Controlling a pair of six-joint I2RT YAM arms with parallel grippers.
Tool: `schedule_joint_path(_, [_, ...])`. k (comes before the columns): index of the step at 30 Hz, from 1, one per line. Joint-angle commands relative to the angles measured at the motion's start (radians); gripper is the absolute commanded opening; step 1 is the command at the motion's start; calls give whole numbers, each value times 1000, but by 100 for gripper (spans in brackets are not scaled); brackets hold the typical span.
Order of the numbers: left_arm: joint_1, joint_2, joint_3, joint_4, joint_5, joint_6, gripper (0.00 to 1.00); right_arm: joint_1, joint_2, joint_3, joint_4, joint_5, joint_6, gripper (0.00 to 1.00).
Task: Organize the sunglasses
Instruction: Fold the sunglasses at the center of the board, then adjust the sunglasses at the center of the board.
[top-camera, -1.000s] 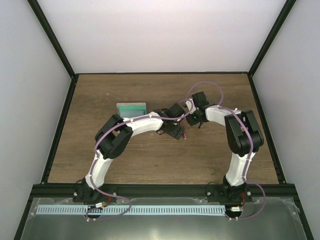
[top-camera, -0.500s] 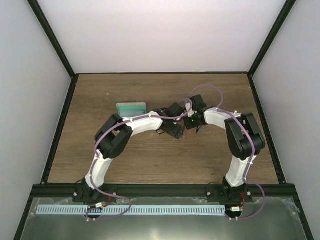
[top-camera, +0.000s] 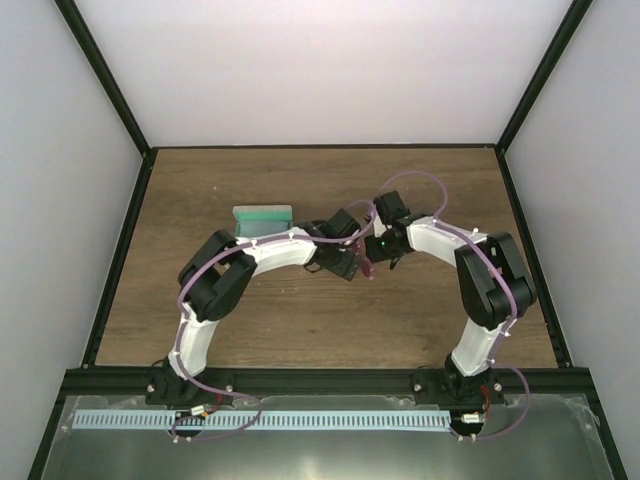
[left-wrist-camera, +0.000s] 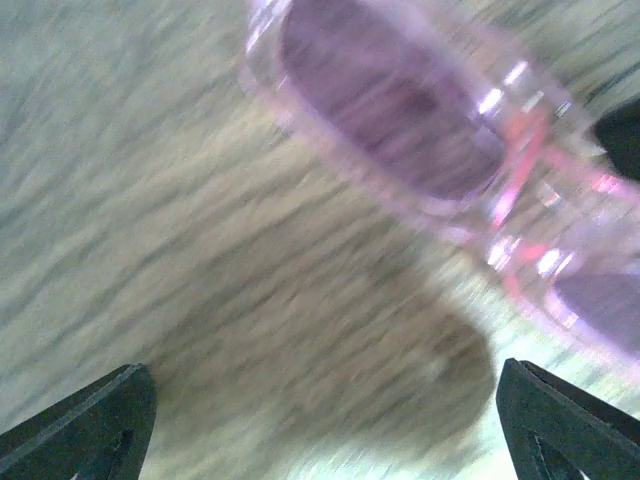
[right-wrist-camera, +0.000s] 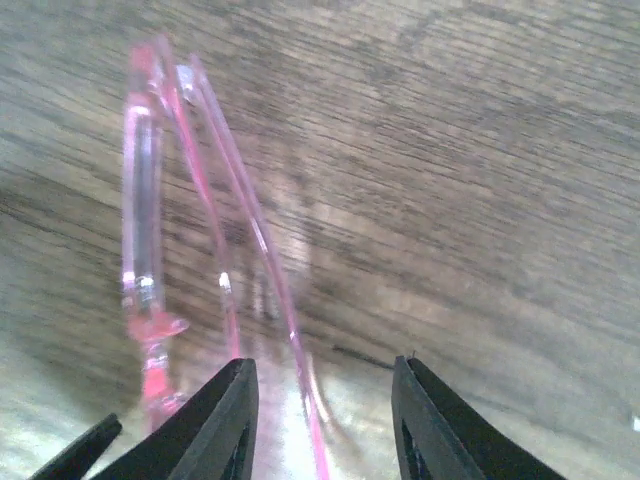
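Note:
The sunglasses (top-camera: 367, 268) lie on the wooden table (top-camera: 200, 190) between my two grippers. Their pink tinted lens (left-wrist-camera: 390, 110) fills the upper right of the blurred left wrist view. My left gripper (top-camera: 348, 262) stands wide open just short of them, with nothing between its fingers (left-wrist-camera: 100, 425). My right gripper (right-wrist-camera: 322, 365) is open. One slim pink temple (right-wrist-camera: 262, 240) runs down between its fingers (right-wrist-camera: 232, 415), closer to the left one and not pinched. The frame (right-wrist-camera: 141, 200) stands edge-on at the left of that view.
A grey case (top-camera: 262, 218) with a green inside sits open behind the left forearm. Black rails (top-camera: 120, 250) border the table on both sides, with white walls beyond them.
My right wrist has moved only slightly, staying just right of the sunglasses. The left arm's elbow has shifted a little to the left.

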Motion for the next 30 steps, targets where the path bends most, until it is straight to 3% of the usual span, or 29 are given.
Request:
schedule_joint_path(1, [21, -92, -124, -33, -11, -44, 95, 17, -102, 27, -47, -6, -10, 42])
schedule_joint_path(8, [36, -258, -213, -18, -48, -72, 95, 21, -127, 41, -25, -89, -16, 52])
schedule_joint_path(12, [64, -304, -224, -31, -27, -97, 95, 28, -103, 23, -1, -115, -12, 75])
schedule_joint_path(18, [159, -362, -306, 13, 86, -156, 95, 56, -41, 32, 13, -115, -18, 90])
schedule_joint_path(25, [190, -391, -340, 11, 99, -158, 95, 64, 31, 41, 10, -36, -25, 89])
schedule_joint_path(30, [201, -400, -367, 15, 98, -152, 95, 74, 51, 45, -5, 25, -17, 68])
